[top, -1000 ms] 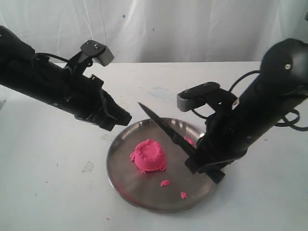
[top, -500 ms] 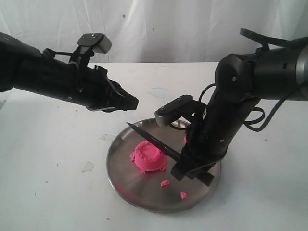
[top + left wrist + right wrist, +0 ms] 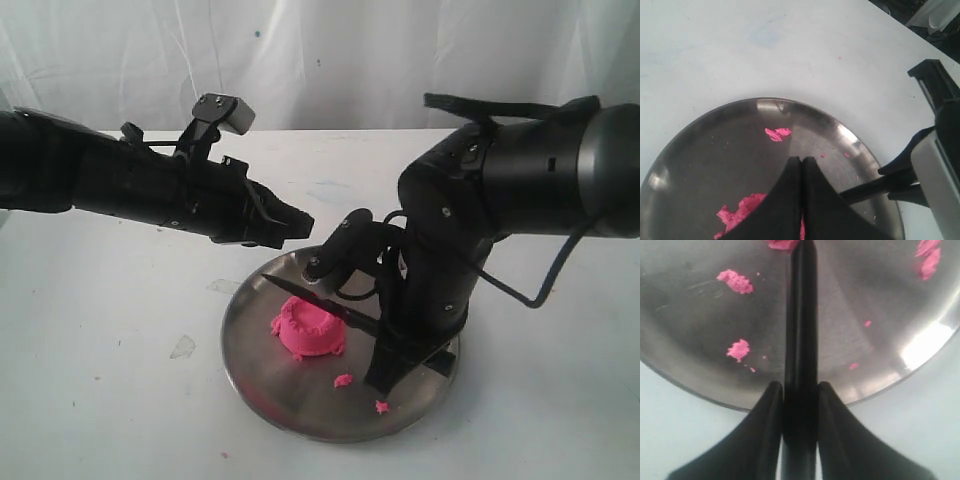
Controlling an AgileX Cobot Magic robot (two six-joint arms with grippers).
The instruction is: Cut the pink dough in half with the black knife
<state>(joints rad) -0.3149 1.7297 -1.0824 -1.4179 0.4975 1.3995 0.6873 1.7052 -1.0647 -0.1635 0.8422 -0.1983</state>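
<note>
The pink dough (image 3: pixel 308 327) is a round dome with a ragged rim, sitting left of middle on the steel plate (image 3: pixel 250 355). My right gripper (image 3: pixel 385 372) is shut on the handle of the black knife (image 3: pixel 320 300), whose blade hovers just above the dough, tip pointing left. In the right wrist view the black knife (image 3: pixel 801 315) runs out between the fingers (image 3: pixel 771 400) toward the dough (image 3: pixel 782 244). My left gripper (image 3: pixel 303 229) is shut and empty, hovering above the plate's far rim. The left wrist view shows its fingertips (image 3: pixel 801 161) over bare plate, past the dough (image 3: pixel 742 212).
Small pink crumbs (image 3: pixel 343 381) lie on the plate near its front, and more (image 3: pixel 735 281) show in the right wrist view. The plate rests on a white table (image 3: pixel 100 380) with a white curtain behind. A smudge (image 3: pixel 183 346) marks the table left of the plate.
My right arm swung in over the plate and lowered the knife until the blade was just above the dough. My left arm moved right, toward the plate's far rim.
</note>
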